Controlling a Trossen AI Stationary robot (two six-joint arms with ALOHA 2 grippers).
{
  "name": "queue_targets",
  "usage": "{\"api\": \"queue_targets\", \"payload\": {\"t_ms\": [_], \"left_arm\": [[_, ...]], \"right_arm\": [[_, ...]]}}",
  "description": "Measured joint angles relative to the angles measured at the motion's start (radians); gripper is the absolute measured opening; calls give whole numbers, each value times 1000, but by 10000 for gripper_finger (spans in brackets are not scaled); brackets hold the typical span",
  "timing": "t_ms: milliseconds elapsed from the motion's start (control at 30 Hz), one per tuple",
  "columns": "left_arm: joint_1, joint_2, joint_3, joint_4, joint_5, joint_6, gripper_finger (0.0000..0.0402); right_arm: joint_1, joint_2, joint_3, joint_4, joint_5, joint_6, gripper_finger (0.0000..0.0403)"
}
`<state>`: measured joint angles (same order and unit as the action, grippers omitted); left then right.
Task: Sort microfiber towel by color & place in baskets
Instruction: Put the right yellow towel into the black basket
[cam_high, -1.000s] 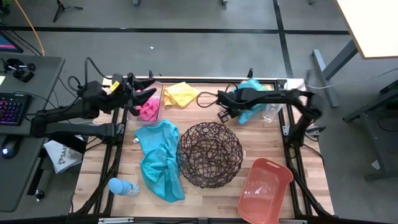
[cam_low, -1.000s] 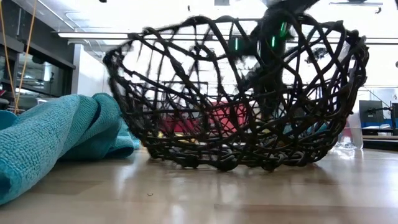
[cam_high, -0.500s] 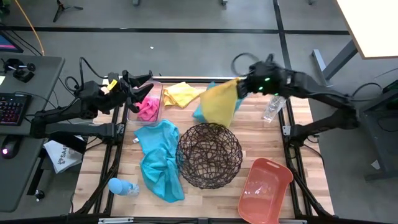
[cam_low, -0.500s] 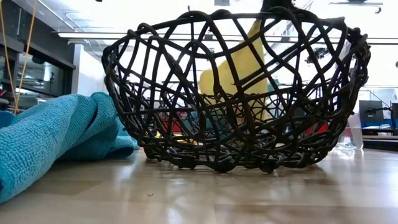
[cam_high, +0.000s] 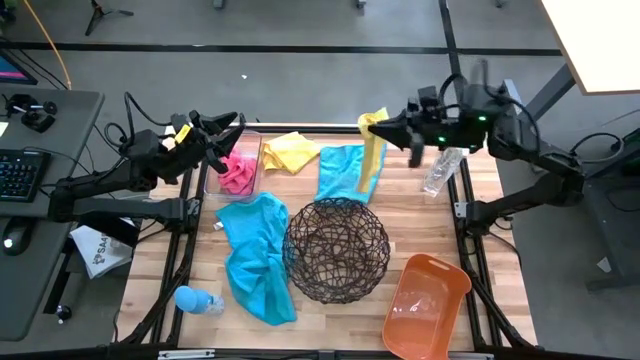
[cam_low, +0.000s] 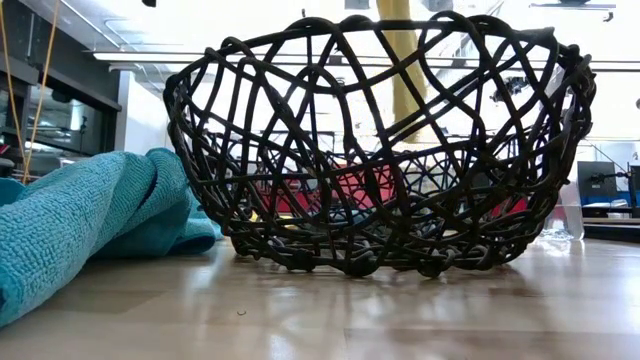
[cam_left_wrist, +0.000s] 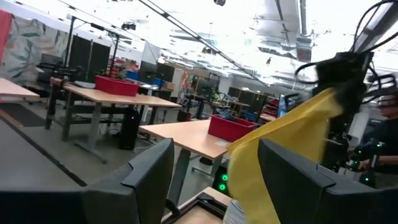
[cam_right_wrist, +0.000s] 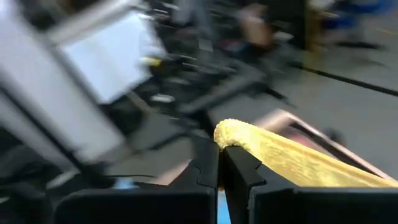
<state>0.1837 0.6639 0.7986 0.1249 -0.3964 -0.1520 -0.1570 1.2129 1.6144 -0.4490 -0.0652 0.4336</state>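
Right gripper (cam_high: 372, 126) clamped on raised yellow towel (cam_high: 375, 150); left gripper (cam_high: 232, 125) open — over clear bin (cam_high: 252, 170)

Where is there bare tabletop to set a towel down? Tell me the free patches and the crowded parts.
Bare wood shows between the wire basket and the clear bottle, and along the front edge between the large teal towel and the orange tub. The far-left side is crowded: clear bin with pink towel, a yellow towel, a smaller teal towel.
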Motion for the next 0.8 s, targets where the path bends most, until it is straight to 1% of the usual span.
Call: {"api": "queue_targets", "payload": {"t_ms": [100, 167, 333, 467, 800], "left_arm": [[0, 7, 0, 0, -1, 0, 223], [0, 12, 0, -1, -1, 1, 223], [0, 32, 0, -1, -1, 24, 223], [0, 45, 0, 0, -1, 25, 223], [0, 63, -1, 0, -1, 25, 223]], "right_arm": [[55, -2, 17, 63, -70, -15, 0], [92, -2, 17, 77, -95, -17, 0], [179, 36, 17, 76, -104, -33, 0], [226, 77, 17, 73, -115, -33, 0], [269, 140, 15, 44, -113, -23, 0]]}}
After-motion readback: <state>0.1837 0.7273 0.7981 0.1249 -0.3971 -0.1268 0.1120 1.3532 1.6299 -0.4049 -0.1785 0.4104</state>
